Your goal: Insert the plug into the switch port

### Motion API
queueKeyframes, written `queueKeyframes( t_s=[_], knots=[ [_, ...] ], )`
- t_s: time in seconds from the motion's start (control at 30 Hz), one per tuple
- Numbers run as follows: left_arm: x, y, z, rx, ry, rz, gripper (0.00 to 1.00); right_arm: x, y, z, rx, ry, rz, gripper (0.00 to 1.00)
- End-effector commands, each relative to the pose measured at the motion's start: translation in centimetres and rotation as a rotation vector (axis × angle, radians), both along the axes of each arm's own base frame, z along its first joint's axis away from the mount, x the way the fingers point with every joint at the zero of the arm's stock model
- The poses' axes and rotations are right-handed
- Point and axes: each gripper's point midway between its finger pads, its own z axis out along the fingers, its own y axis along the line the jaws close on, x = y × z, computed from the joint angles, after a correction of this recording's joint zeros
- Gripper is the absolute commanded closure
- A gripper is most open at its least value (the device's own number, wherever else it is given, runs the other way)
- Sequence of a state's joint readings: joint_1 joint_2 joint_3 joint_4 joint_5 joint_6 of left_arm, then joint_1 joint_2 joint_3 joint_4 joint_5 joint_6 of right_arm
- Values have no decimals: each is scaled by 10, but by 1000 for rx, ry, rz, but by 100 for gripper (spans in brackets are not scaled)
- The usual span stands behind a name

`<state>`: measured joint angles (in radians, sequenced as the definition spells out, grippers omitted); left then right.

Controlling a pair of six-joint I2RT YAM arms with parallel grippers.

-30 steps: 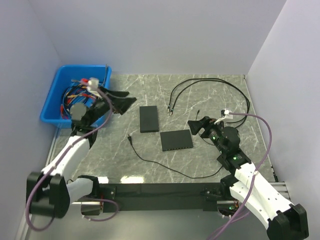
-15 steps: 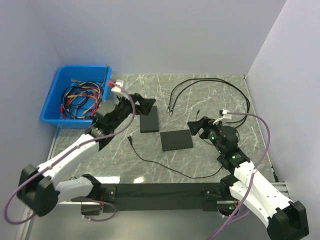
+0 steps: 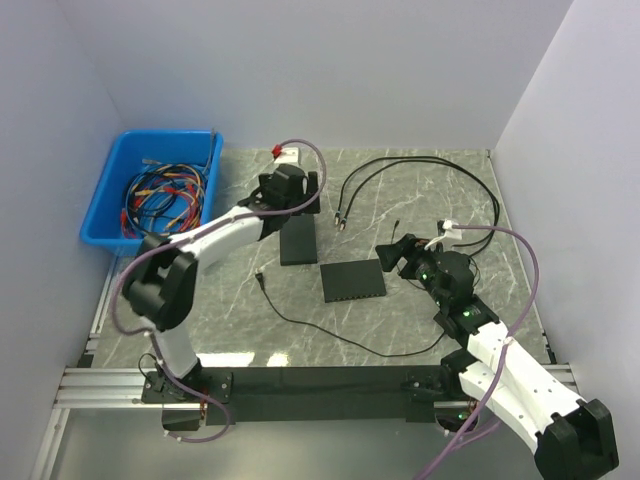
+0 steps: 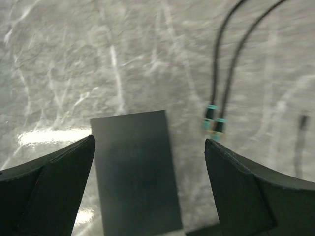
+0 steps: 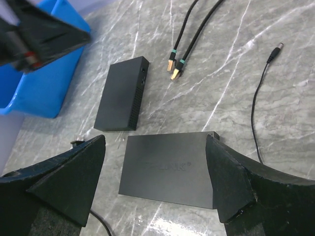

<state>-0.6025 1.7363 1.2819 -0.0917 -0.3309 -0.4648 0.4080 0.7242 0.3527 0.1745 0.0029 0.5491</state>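
Observation:
The flat black switch [image 3: 353, 280] lies mid-table; it also shows in the right wrist view [image 5: 170, 169], between my fingers and below them. My right gripper [image 3: 392, 253] [image 5: 156, 138] is open and empty, just right of the switch. A black cable ends in two teal-collared plugs [image 3: 341, 219] [image 4: 212, 125] [image 5: 174, 67] on the marble. My left gripper [image 3: 300, 206] [image 4: 150, 141] is open and empty, above a smaller black box [image 3: 298, 238] [image 4: 135, 172] [image 5: 120, 93], with the plugs to its right.
A blue bin [image 3: 120, 205] of coloured wires stands at the far left [image 5: 44, 81]. A thin black power lead [image 3: 320, 330] runs along the front; its barrel plug [image 5: 278, 48] lies right of the switch. White walls close in the sides and the back.
My left arm has swung right from over the blue bin to above the smaller black box. My right arm has barely moved.

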Motion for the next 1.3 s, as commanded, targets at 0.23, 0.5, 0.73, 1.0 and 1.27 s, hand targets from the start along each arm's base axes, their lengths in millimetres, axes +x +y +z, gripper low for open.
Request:
queueKeyframes(
  t_s=[0.23,0.5,0.73,1.0,1.27],
  knots=[
    [39,51,-82,57,205,121,1,7,4,6,-8,-1,-2,12],
    [34,39,-106,20,247,52,1,9,7,2,-12,23,6,12],
    [24,25,-117,-37,258,0,0,10,6,0,-19,31,1,12],
    [16,11,-126,-41,282,-45,0,11,6,-3,-25,42,-4,12],
    [1,-41,-120,-44,254,-217,1,11,5,-4,-30,41,-9,13]
  ],
)
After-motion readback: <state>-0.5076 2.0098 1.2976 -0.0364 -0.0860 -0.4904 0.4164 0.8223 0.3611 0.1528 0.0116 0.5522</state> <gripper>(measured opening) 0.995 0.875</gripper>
